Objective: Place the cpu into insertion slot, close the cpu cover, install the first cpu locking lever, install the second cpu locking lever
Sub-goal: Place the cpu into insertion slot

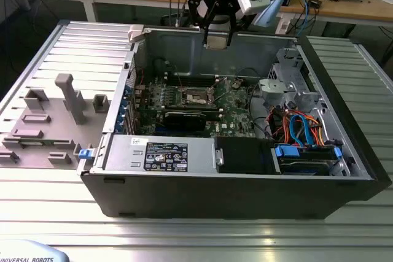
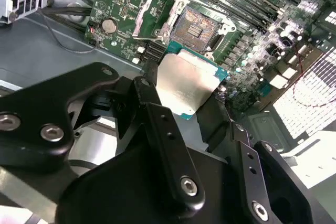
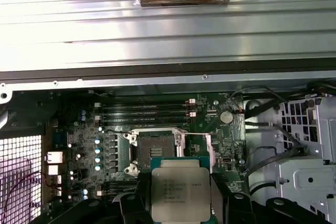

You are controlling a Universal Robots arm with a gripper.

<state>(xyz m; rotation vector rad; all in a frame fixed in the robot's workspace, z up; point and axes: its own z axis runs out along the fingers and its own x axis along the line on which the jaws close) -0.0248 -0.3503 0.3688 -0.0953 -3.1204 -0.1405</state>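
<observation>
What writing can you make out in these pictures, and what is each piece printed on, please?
On the cpu: several lines of print on its metal top, too small to read.
On the label on the grey box: print too small to read.
On the pale cover at the exterior view's lower left: a maker's name in capitals, not quoted here.
No other text can be read.

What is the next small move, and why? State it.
Probably lower the gripper toward the insertion slot: the cpu it grips hangs high above the slot, which lies uncovered and empty.
</observation>
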